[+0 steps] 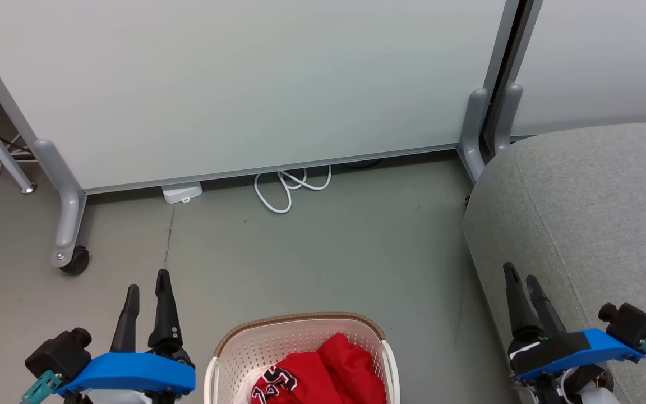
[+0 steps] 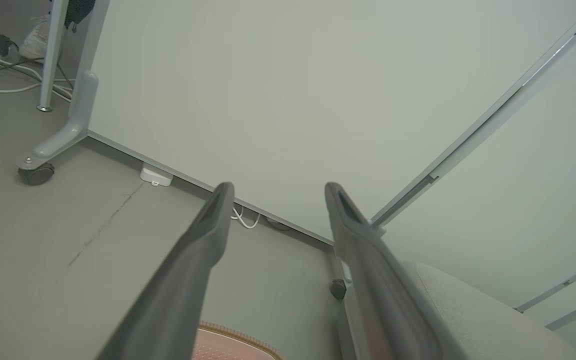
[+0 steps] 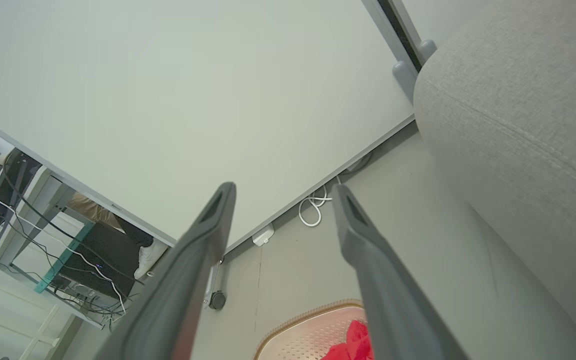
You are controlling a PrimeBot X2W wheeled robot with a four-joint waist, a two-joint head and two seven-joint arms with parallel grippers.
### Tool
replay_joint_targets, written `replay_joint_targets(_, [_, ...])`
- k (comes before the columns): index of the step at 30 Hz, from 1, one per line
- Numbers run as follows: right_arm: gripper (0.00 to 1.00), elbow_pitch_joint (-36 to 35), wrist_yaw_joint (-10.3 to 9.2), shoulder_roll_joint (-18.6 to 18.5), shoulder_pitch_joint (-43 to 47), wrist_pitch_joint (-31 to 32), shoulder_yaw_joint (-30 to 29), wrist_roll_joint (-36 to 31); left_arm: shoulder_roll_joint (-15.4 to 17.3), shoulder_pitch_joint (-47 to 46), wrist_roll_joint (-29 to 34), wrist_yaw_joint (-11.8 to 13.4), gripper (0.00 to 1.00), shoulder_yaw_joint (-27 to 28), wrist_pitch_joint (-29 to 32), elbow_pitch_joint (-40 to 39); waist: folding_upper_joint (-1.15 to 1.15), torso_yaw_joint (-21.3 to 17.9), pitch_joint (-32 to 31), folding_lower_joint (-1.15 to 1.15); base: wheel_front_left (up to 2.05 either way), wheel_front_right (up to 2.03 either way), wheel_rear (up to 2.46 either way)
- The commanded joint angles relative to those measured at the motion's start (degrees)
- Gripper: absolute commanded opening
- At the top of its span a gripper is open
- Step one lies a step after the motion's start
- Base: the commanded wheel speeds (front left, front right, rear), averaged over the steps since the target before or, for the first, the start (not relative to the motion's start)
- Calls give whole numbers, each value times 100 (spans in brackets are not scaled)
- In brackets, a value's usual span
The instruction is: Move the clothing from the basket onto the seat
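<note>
Head view: basket [image 1: 300, 321] on the floor, near edge, between both grippers.
Clothing [image 1: 328, 373]: red heap inside the basket, touching neither gripper.
Left gripper [image 1: 147, 281]: left of the basket, fingers spread, holding nothing.
Right gripper [image 1: 520, 272]: fingers apart, holding nothing, against the seat's [image 1: 592, 213] near-left side.

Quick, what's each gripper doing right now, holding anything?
Left gripper: open, holding nothing.
Right gripper: open, holding nothing.
</note>
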Motion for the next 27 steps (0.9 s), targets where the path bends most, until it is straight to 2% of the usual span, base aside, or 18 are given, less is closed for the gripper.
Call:
replay_joint_targets(1, [100, -27, 9, -41, -159, -63, 24, -184, 41, -12, 183, 5, 100, -11, -63, -93, 0, 3, -2, 0, 0, 0, 0])
replay_joint_targets(27, [100, 223, 12, -50, -301, -438, 188, -1627, 44, 84, 1440, 130, 100, -195, -437, -80, 0, 16, -32, 0, 0, 0, 0])
